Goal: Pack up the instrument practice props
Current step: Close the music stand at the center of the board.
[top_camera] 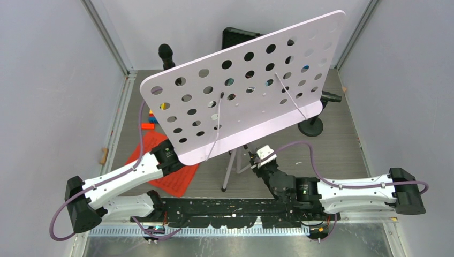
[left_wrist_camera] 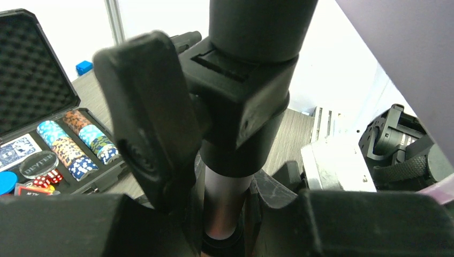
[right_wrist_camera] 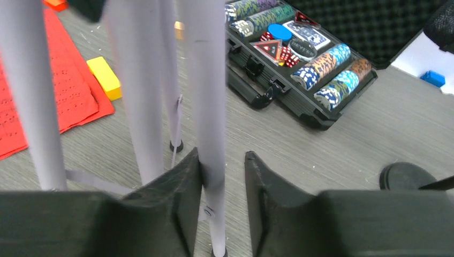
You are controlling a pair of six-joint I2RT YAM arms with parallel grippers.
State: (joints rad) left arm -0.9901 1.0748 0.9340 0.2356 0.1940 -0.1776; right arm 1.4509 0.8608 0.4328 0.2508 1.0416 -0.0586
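Note:
The white hole-punched music rack (top_camera: 241, 85) stands tilted over the middle of the table on silver tripod legs (top_camera: 230, 172). My left gripper (left_wrist_camera: 230, 214) is shut on the stand's silver pole (left_wrist_camera: 227, 195), just below its black clamp (left_wrist_camera: 241, 101); in the top view the rack hides these fingers. My right gripper (right_wrist_camera: 222, 176) is open around one tripod leg (right_wrist_camera: 211, 107); the leg touches the left finger and a gap remains on the right. A red cloth lies under the left arm. One black microphone (top_camera: 166, 53) stands at the back left, another (top_camera: 331, 97) on a round base (top_camera: 311, 127) at the right.
An open black case of poker chips (right_wrist_camera: 300, 69) lies behind the stand. A yellow block (right_wrist_camera: 104, 75) sits by the red cloth (right_wrist_camera: 69, 91), and a blue block (right_wrist_camera: 432, 78) lies farther back. A microphone's round base (right_wrist_camera: 408, 175) is close on my right gripper's right.

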